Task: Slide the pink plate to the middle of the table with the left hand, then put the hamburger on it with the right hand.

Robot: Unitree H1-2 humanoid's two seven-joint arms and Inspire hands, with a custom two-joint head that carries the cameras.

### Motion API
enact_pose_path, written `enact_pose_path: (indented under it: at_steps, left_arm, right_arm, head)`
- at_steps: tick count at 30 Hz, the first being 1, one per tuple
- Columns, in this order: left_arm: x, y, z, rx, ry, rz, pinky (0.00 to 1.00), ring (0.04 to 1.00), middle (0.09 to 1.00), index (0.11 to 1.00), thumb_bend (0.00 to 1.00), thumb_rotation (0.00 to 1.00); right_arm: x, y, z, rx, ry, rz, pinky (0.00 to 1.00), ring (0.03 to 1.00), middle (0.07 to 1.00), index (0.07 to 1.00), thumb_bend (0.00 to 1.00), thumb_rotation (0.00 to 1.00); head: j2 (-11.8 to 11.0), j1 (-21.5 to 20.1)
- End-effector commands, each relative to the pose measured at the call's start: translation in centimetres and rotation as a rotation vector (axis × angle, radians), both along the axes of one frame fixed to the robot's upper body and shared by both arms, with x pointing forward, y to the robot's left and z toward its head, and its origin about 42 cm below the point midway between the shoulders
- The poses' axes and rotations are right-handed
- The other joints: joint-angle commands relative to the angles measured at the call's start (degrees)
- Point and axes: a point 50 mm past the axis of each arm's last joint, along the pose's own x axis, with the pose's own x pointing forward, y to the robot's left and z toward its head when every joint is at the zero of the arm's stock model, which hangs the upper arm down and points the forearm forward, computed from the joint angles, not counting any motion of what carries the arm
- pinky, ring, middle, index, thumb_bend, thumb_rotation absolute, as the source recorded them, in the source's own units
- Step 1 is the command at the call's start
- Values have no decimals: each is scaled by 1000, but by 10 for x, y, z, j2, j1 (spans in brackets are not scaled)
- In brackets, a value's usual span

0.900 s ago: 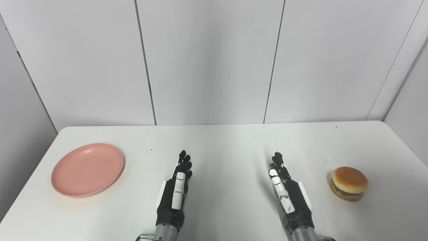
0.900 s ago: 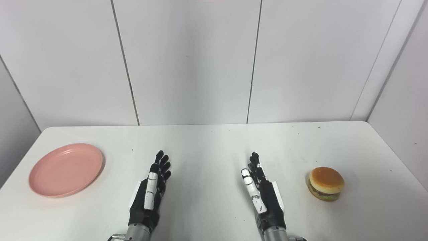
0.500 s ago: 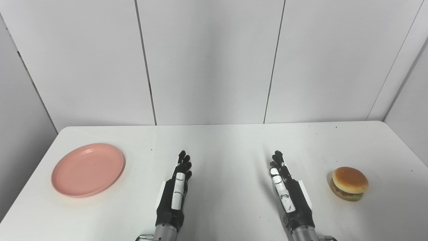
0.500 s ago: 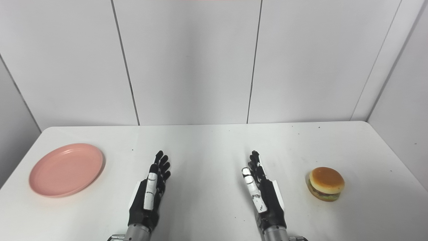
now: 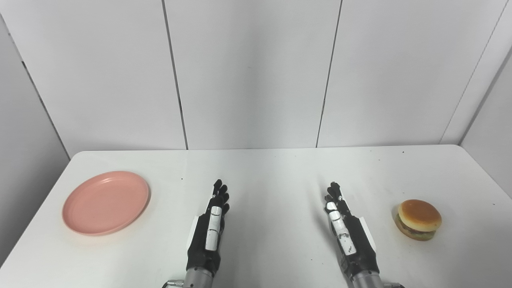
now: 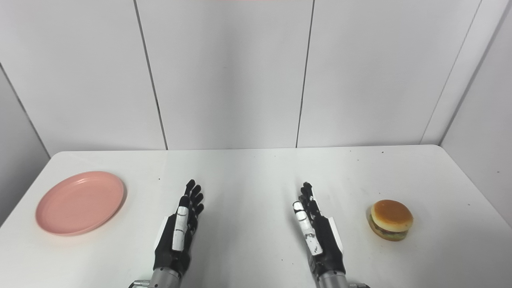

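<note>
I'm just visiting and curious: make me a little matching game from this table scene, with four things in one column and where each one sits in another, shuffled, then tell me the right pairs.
Things:
1. round pink plastic plate
2. hamburger with a golden bun
3. black-and-white left hand
4. black-and-white right hand

Places:
A. far right of the white table
B. left of centre, near edge, open, holding nothing
C. far left of the table
D. right of centre, near edge, open, holding nothing

Pairs: 1-C, 2-A, 3-B, 4-D

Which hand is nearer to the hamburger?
Right. The right hand lies just left of the hamburger, not touching it. The left hand is farther left, nearer the plate.
</note>
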Motion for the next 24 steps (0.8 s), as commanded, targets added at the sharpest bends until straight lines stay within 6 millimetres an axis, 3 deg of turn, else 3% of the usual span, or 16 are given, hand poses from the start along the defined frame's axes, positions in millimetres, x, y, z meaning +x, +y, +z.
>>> enact_pose_path:
  at_steps: [1, 6, 8, 12, 15, 18, 24]
  left_arm:
    - [4, 13, 4, 13, 8, -5, 1000, 1000, 1000, 1000, 726, 993]
    - [11, 22, 27, 23, -22, 54, 1000, 1000, 1000, 1000, 738, 1000]
    - [17, 32, 36, 8, -46, 70, 1000, 1000, 986, 978, 741, 953]
    - [29, 52, 52, -16, -82, 42, 1000, 1000, 1000, 999, 709, 998]
    - [36, 66, 61, 26, -104, 72, 1000, 1000, 997, 998, 755, 1000]
    - [39, 92, 78, -15, -91, 107, 1000, 995, 971, 973, 770, 1000]
    - [45, 144, 97, 20, -127, 200, 980, 937, 904, 912, 816, 994]
  right_arm:
    - [7, -2, 9, 25, -88, 21, 1000, 1000, 1000, 1000, 609, 825]
    - [3, -14, 12, 17, -92, 26, 1000, 1000, 1000, 1000, 553, 842]
    - [3, -17, 14, 25, -87, 26, 1000, 1000, 1000, 1000, 533, 844]
    - [2, -20, 17, 24, -78, 25, 1000, 1000, 1000, 1000, 500, 877]
    - [3, -22, 18, 7, -79, 31, 1000, 1000, 1000, 1000, 508, 907]
    - [3, -23, 15, 55, -91, 35, 1000, 1000, 1000, 1000, 521, 852]
    - [2, -25, 16, 56, -99, 22, 1000, 1000, 1000, 1000, 535, 850]
  head:
    - [-6, 25]
    - [-27, 92]
    - [-37, 111]
    - [-49, 132]
    - [-52, 137]
    - [-58, 150]
    - [-64, 167]
